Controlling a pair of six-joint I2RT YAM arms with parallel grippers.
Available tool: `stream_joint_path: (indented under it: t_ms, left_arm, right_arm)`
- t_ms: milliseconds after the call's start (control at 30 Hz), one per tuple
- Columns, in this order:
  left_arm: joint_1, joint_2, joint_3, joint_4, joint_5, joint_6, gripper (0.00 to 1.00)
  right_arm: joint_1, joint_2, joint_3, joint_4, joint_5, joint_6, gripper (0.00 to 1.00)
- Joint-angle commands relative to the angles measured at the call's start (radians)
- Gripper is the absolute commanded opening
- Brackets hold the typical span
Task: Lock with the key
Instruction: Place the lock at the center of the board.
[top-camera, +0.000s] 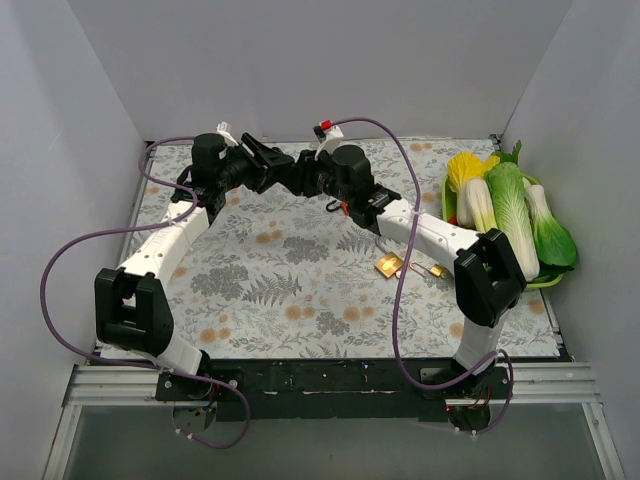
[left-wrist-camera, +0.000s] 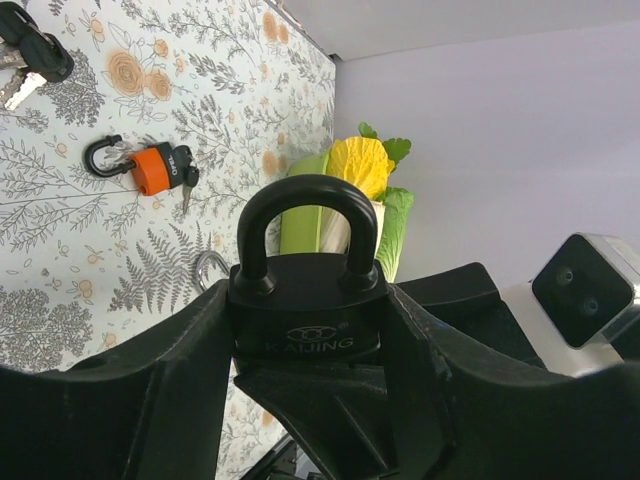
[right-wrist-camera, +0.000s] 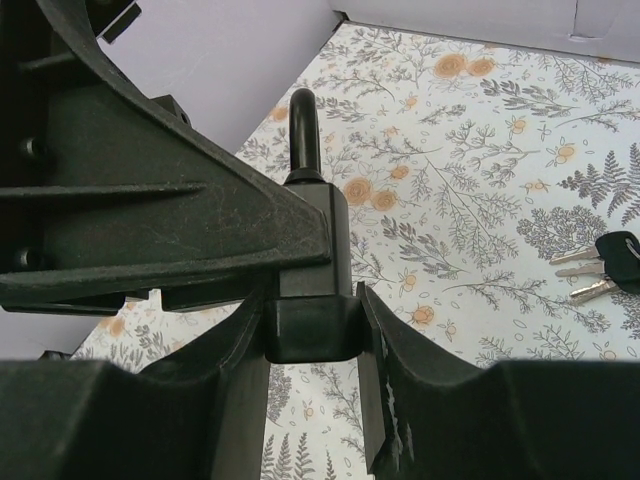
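A black padlock (left-wrist-camera: 308, 305) with its shackle (left-wrist-camera: 305, 215) seated in the body is clamped between my left gripper's (left-wrist-camera: 308, 330) fingers, held in the air above the back of the table. In the right wrist view the padlock (right-wrist-camera: 318, 235) is seen edge on. My right gripper (right-wrist-camera: 312, 335) is shut on the padlock's body too. In the top view the left gripper (top-camera: 266, 160) and the right gripper (top-camera: 300, 177) meet tip to tip.
An orange padlock (left-wrist-camera: 155, 168) with a key lies on the floral cloth, and a loose bunch of black-headed keys (right-wrist-camera: 605, 262) lies beside it. A brass padlock (top-camera: 388, 265) lies near the right arm. A green tray (top-camera: 548, 282) of vegetables stands at the right wall.
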Motion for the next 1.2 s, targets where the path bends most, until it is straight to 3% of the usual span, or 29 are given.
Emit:
stream_joint_path:
  t_ms: [0, 33, 100, 133, 167, 333, 633, 867, 1167]
  left_arm:
    - [-0.007, -0.033, -0.003, -0.012, -0.016, 0.039, 0.05]
    - [-0.007, -0.03, 0.003, -0.014, -0.02, 0.051, 0.0]
    - [-0.006, -0.016, 0.047, -0.064, -0.049, 0.114, 0.0]
    - [-0.004, -0.007, 0.069, -0.092, -0.061, 0.145, 0.0]
    - [-0.004, 0.012, 0.092, -0.118, -0.075, 0.177, 0.0]
    - [-0.003, 0.073, 0.163, -0.239, -0.135, 0.376, 0.0]
    - [-0.007, 0.271, 0.246, -0.282, -0.24, 0.555, 0.0]
    - [-0.01, 0.432, 0.335, -0.327, -0.332, 0.608, 0.0]
    - [-0.012, 0.555, 0.394, -0.321, -0.394, 0.654, 0.0]
  right_arm:
    - [-0.005, -0.047, 0.053, 0.18, 0.001, 0.027, 0.1]
    - [-0.005, -0.053, 0.047, 0.177, -0.005, 0.022, 0.33]
    - [-0.018, -0.076, 0.027, 0.144, -0.011, -0.006, 0.53]
    - [-0.031, -0.101, 0.016, 0.131, -0.017, -0.018, 0.71]
    - [-0.037, -0.115, 0.004, 0.119, -0.025, -0.035, 0.76]
    - [-0.098, -0.249, -0.134, 0.033, -0.066, -0.15, 0.83]
    - [-0.189, -0.426, -0.312, -0.125, -0.092, -0.433, 0.88]
    - [-0.255, -0.448, -0.307, -0.249, -0.12, -0.471, 0.9]
    - [-0.288, -0.478, -0.337, -0.274, -0.106, -0.474, 0.91]
